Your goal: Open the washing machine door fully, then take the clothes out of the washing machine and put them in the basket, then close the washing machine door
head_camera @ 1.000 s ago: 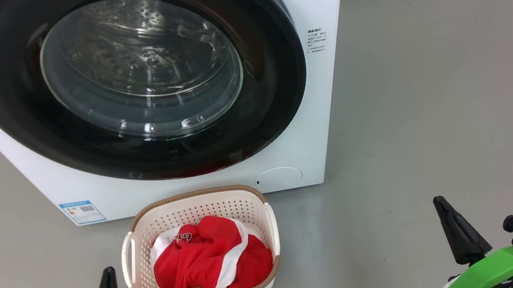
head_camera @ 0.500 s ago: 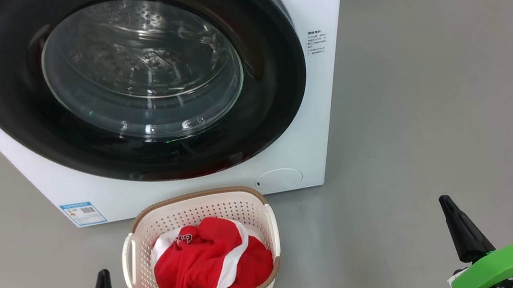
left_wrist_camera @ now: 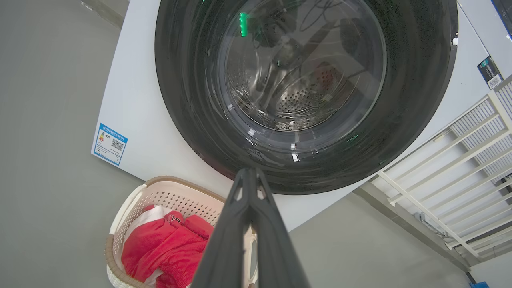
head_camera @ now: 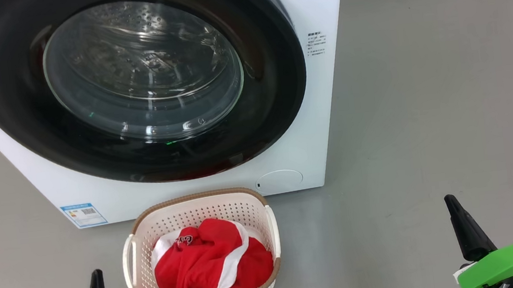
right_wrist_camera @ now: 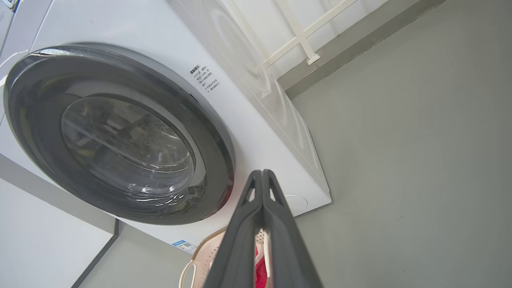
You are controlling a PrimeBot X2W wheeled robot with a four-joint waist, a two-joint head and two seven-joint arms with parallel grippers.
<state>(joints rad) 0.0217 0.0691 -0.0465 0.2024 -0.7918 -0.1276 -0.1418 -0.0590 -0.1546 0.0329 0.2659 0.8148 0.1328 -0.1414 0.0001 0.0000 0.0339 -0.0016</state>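
Left gripper (left_wrist_camera: pixel 249 180): both dark fingers are pressed together along their length, with nothing between them. In the head view it sits at the lower left, just beside the basket's left side and clear of it, pointing toward the machine.

Right gripper (right_wrist_camera: pixel 262 178): the fingers are likewise closed flat against each other and hold nothing. In the head view it sits at the lower right, above bare grey floor (head_camera: pixel 425 96), well apart from the basket and the machine. A bright green bracket (head_camera: pixel 506 263) shows at its wrist.

Basket (head_camera: pixel 195 197): a cream perforated plastic basket with a brown woven-look rim. It stands upright on the floor directly in front of the machine's lower edge, close to it; contact cannot be confirmed.

Clothes (head_camera: pixel 203 266): red fabric with white stripes and a little white lettering lies bunched inside the basket, filling most of the bottom, below the rim.

Washing machine door (head_camera: pixel 274 89): the glossy black ring lies against the machine front and appears closed. Its clear glass bowl (head_camera: pixel 142 70) sits at the centre, and the perforated steel drum (left_wrist_camera: pixel 296 100) shows through it. A reddish patch shows in the glass in the left wrist view; whether it is fabric or a reflection cannot be told.

Washing machine (head_camera: pixel 313 2): a white cabinet standing on the floor. It has a blue label (head_camera: pixel 83 214) at the lower left corner of the front, a round cap (head_camera: pixel 279 180) at the lower right, and small printed text (head_camera: pixel 316 41) to the right of the door.

A white slatted frame (left_wrist_camera: pixel 460 148) stands beside the machine in the left wrist view.
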